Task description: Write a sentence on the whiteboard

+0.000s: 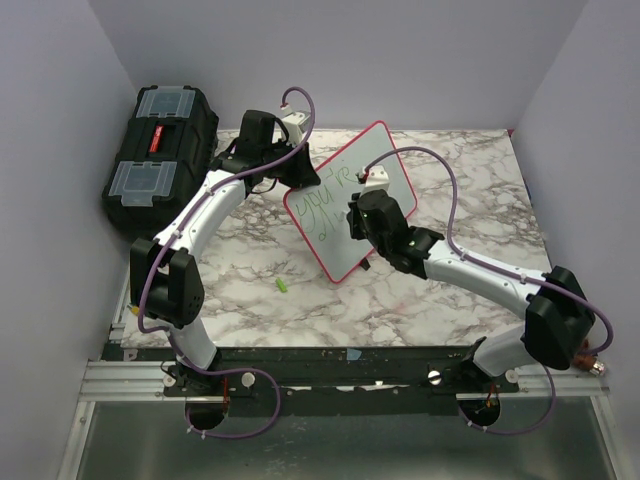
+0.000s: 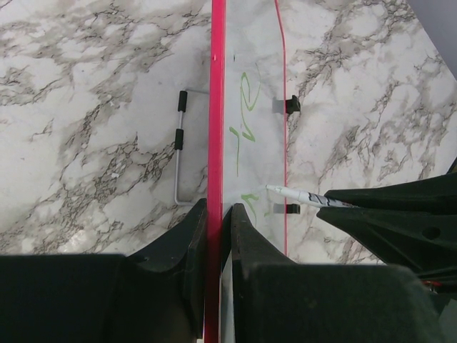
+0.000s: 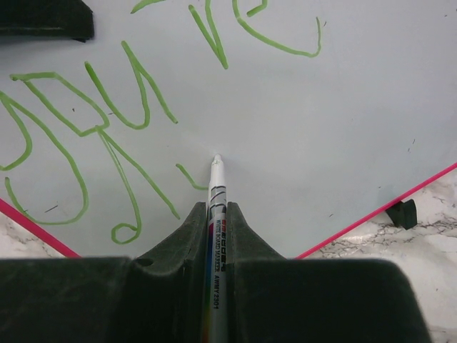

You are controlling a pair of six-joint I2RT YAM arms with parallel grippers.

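Green strokes of the sentence (image 3: pixel 100 128) lie up and left of the marker (image 3: pixel 216 182) pinched in my right gripper (image 3: pixel 218 218), its long axis aimed tip-first at the whiteboard (image 3: pixel 335 121). My left gripper (image 2: pixel 216 214) clamps the board's red edge, mid-table toward the far edge.

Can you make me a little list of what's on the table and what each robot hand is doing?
Board: white rectangular whiteboard with red frame, tilted up on the marble table
Writing: green marker letters, top line looks like "you're"
Left hand: shut on the board's red edge
Right hand: shut on a white marker pen, tip at the board
Also there: black plastic toolbox, small green bit
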